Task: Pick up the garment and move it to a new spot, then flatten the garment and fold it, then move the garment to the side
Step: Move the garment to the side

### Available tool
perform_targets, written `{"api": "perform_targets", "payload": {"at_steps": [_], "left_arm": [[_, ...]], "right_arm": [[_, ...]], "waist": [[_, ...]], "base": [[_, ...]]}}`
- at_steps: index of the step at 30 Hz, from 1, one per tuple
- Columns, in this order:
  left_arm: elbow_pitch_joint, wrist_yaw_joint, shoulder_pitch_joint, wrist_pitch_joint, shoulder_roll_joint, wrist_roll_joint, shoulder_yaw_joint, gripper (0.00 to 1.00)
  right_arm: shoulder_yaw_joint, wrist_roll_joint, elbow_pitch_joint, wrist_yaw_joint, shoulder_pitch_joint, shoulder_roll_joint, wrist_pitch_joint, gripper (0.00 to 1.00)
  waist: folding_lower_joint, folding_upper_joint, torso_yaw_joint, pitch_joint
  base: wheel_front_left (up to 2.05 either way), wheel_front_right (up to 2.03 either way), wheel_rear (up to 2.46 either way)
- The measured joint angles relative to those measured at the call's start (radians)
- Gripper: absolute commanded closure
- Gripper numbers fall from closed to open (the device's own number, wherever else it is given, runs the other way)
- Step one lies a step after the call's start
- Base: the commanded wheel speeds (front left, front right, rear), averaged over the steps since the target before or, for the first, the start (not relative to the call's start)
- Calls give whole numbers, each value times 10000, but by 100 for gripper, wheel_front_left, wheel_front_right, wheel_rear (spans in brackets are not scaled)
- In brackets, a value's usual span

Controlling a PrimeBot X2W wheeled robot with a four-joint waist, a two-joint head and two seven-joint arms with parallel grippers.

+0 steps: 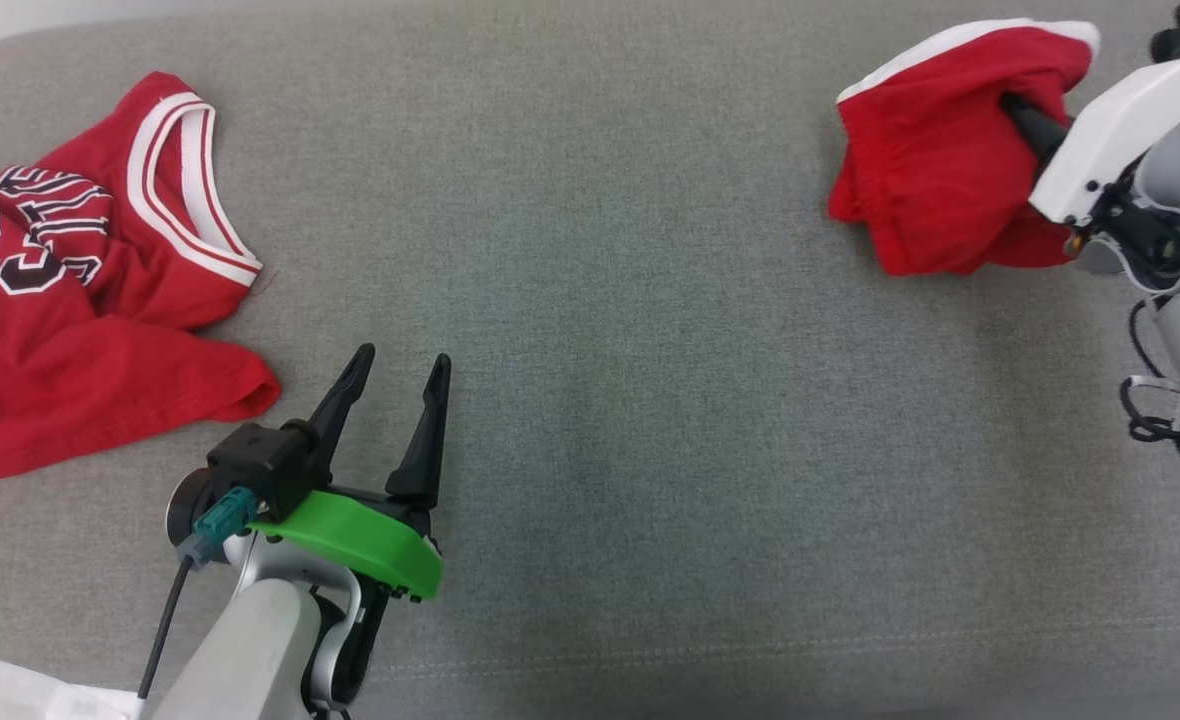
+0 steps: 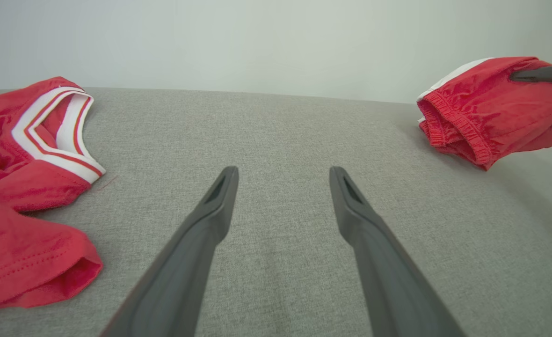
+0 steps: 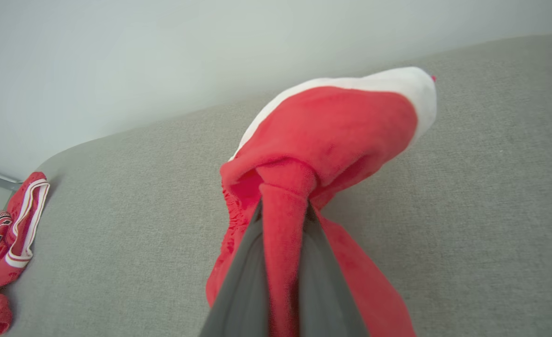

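Since the red shorts (image 1: 930, 170) need carrying elsewhere, the right hand (image 1: 1035, 125) pinches a bunched fold, holding them at the far right of the grey cushion (image 1: 630, 300). The left hand (image 1: 397, 365) hovers open, likely reserved for flattening.

The left gripper (image 2: 283, 173) hangs low over the grey fabric surface (image 2: 276, 126), jaws spread wide with nothing between them. A red jersey (image 2: 28, 154) (white-trimmed collar showing) lies crumpled at the left edge. Near the far right corner, the right gripper (image 2: 519, 76) presses a dark finger into bunched red shorts (image 2: 482, 107).
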Motion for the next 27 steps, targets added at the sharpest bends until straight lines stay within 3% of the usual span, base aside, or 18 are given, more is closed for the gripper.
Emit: {"api": "perform_targets", "payload": {"at_steps": [6, 13, 21, 27], "left_arm": [[-226, 0, -20, 88, 88, 59, -8, 0], [-324, -2, -66, 102, 178, 303, -36, 0], [-259, -4, -255, 96, 182, 301, 48, 0], [-255, -4, -254, 88, 176, 301, 75, 0]], "right_arm": [[-182, -111, 205, 0, -138, -742, -313, 100], [-151, -284, 251, 2, -594, -991, -516, 100], [-242, -142, 1252, -6, -343, -1101, -295, 100], [-334, -140, 1751, -395, -104, -1032, -324, 100]], "waist": [[0, 0, -78, 511], [0, 0, -77, 1140], [0, 0, 55, 1384], [0, 0, -57, 1226]], "base": [[0, 0, 0], [0, 0, 0], [0, 0, 0], [0, 0, 0]]}}
